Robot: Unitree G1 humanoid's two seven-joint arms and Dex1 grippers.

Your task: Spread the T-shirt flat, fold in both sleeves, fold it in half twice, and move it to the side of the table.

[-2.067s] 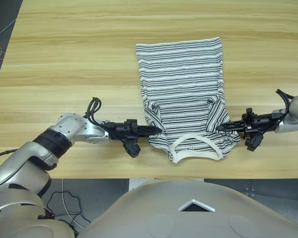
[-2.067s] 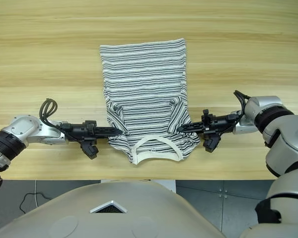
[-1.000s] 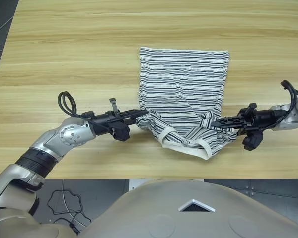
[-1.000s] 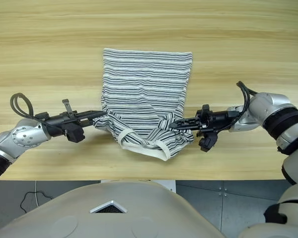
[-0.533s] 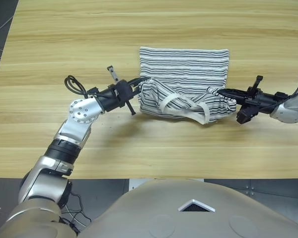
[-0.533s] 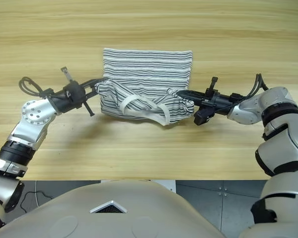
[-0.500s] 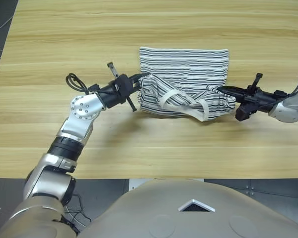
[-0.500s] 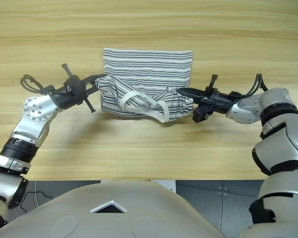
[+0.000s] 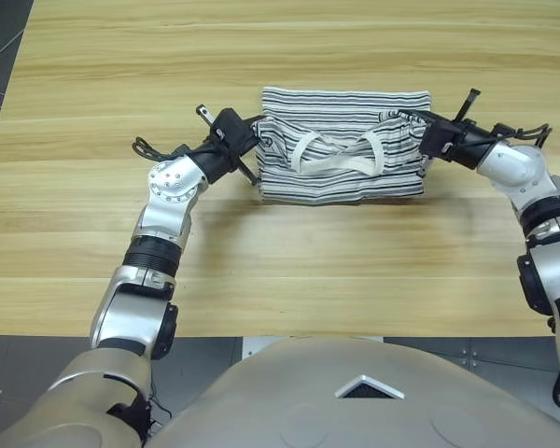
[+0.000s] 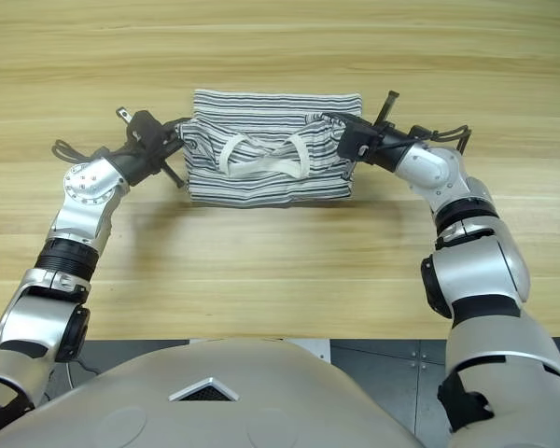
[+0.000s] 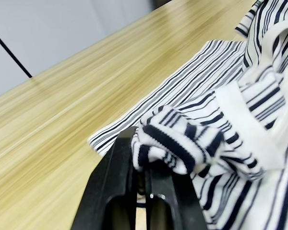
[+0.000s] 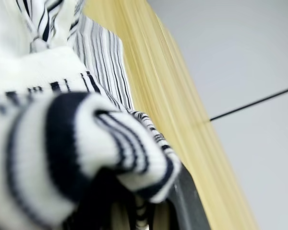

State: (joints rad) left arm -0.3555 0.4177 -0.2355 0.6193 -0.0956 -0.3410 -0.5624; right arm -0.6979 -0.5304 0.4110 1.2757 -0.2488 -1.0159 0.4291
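"Starting at the left, what did that arm have?"

"The left gripper [image 9: 259, 131] sat at about 10 o'clock on the black-and-white striped cotton T-shirt [image 9: 341, 185]. Its jaws were closed on a bunched fold of the striped cloth. The left wrist view had that wad pinched between the two black fingers [image 11: 113, 184]."

"And where was the shirt?"

"On the pale wooden plank surface [image 9: 121, 65], out toward 12 o'clock from the robot. It made a wide, short rectangle. The bottom layer lay flat. The layer folded over it was slack and rumpled between the two arms, and the white ribbed collar [image 9: 336, 159] looped across its middle."

"Then the right side?"

"The right gripper [image 9: 413, 119] was at about 2 o'clock on the shirt, just inside that far corner. Its jaws were clamped on another gather of striped cloth. In the right wrist view the cloth curled over one dark finger [image 12: 185, 203]. Both held corners were close to the shirt's 12 o'clock edge."
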